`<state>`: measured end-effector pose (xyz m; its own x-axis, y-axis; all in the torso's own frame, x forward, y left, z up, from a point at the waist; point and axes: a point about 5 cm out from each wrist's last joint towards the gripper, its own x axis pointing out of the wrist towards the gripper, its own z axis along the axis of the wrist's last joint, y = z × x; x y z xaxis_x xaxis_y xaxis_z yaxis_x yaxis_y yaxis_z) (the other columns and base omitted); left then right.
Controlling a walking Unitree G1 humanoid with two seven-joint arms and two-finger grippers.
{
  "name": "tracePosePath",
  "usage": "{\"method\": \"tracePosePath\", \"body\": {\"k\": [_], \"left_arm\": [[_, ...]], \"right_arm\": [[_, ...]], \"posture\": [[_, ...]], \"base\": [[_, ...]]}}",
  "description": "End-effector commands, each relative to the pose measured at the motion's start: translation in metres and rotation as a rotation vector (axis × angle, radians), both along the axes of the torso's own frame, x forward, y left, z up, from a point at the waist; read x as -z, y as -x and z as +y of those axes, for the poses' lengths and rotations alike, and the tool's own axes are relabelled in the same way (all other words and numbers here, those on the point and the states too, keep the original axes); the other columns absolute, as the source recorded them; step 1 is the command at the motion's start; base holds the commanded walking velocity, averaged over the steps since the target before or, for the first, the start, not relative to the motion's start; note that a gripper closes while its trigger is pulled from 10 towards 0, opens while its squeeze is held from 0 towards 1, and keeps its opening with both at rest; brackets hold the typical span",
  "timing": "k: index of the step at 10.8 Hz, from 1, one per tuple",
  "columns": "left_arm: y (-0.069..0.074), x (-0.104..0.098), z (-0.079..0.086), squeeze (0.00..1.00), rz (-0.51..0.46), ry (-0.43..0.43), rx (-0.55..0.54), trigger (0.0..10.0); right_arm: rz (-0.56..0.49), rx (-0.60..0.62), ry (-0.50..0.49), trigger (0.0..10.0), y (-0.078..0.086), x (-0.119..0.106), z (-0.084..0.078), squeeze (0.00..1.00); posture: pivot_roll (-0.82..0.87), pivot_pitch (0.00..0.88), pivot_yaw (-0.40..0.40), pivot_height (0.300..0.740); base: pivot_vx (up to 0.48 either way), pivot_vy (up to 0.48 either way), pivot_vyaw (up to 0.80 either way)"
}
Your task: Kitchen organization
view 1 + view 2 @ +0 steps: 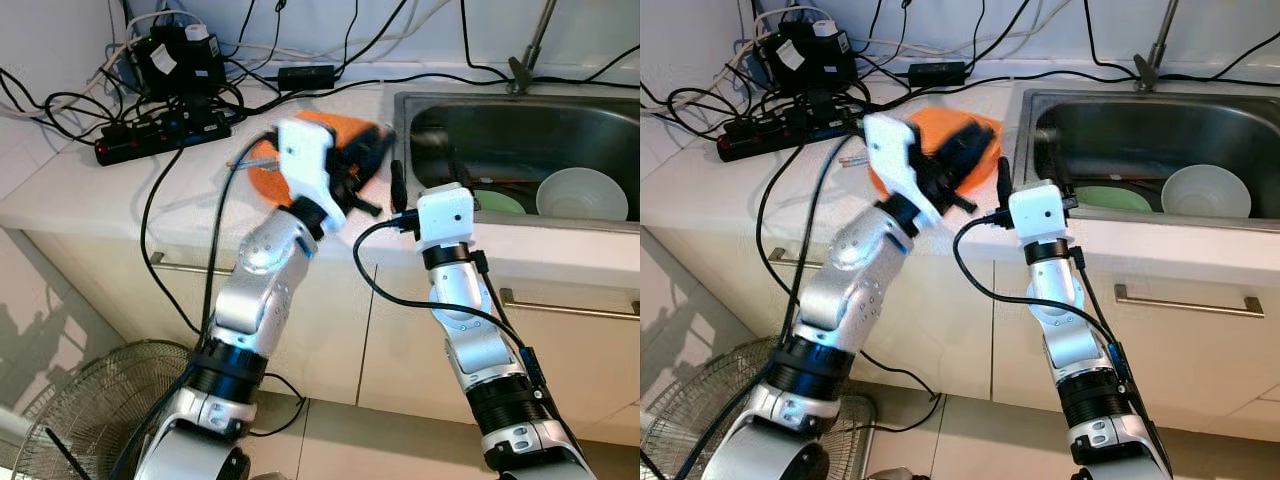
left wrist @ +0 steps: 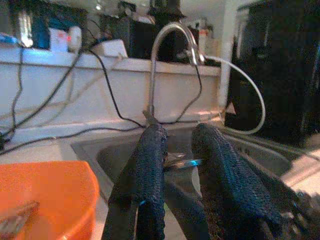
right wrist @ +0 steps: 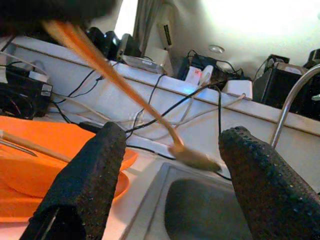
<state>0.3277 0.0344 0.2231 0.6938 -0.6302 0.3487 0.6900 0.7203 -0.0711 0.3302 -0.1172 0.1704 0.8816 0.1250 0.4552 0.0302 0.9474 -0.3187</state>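
Nearest the robot, the right hand (image 3: 170,185) hung at the front edge of the desk (image 1: 90,190), its 2 knobbly black fingers (image 3: 85,185) spread wide with nothing between them, pointed toward the near corner of the sink (image 1: 520,125). Just beyond and to its left, the left hand (image 1: 965,150) reached over the orange plate (image 1: 265,180), its fingers pressed nearly together on what looked like a thin utensil. In the right wrist view a long metal spoon (image 3: 120,95) slanted down from that grip, the slender handle running up toward the left hand and the dull oval bowl hanging over the sink's rim, between the right hand's open fingers. The coming move seemed to turn on that axis: the spoon lay diagonally, bowl end nearer the right hand, handle end already held by the left. The plate was smooth, glossy plastic with a rounded lip, carrying another stick-like utensil. Farther right, the brushed-steel basin held a white bowl (image 1: 580,195) and a pale green plate (image 1: 497,203), both glazed and round. At the back, a black power strip (image 1: 160,135) sat in tangled cables.
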Motion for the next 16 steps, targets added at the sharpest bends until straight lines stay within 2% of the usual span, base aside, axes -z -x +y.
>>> {"method": "tracePosePath", "body": {"k": [1,8,12,13,14,15,16], "left_arm": [[0.004,-0.002,-0.003,0.00,-0.019,-0.033,0.028,10.0],[0.015,0.013,-0.015,0.00,-0.003,-0.160,0.151,10.0],[0.017,0.020,-0.018,0.00,0.002,-0.218,0.176,10.0],[0.017,0.021,-0.017,0.00,0.004,-0.226,0.177,10.0],[0.017,0.021,-0.016,0.00,0.005,-0.228,0.172,10.0],[0.015,0.019,-0.011,0.00,0.007,-0.212,0.149,10.0],[0.012,0.014,-0.003,0.00,0.011,-0.174,0.129,10.0]], "right_arm": [[-0.045,-0.014,0.001,10.0,0.000,-0.010,0.005,0.00],[-0.056,-0.033,0.003,10.0,0.002,-0.012,0.009,0.00],[-0.057,-0.039,0.000,10.0,0.001,-0.013,0.010,0.00],[-0.054,-0.040,0.000,9.1,0.001,-0.012,0.011,0.00],[-0.050,-0.042,0.001,4.7,0.002,-0.011,0.011,0.00],[-0.047,-0.041,0.003,4.6,0.002,-0.010,0.010,0.00],[-0.044,-0.038,0.004,10.0,0.002,-0.009,0.010,0.00]], "posture": [[0.06,0.000,0.069,0.740],[0.06,0.000,0.075,0.740],[0.06,0.000,0.076,0.740],[0.06,0.000,0.074,0.740],[0.06,0.000,0.073,0.740],[0.07,0.000,0.072,0.740],[0.07,0.000,0.072,0.740]], "base": [[0.000,0.000,0.00],[0.000,0.000,0.00],[0.000,0.000,0.00],[0.000,0.000,0.00],[0.000,0.000,0.00],[0.000,0.000,0.00],[0.000,0.000,0.00]]}}
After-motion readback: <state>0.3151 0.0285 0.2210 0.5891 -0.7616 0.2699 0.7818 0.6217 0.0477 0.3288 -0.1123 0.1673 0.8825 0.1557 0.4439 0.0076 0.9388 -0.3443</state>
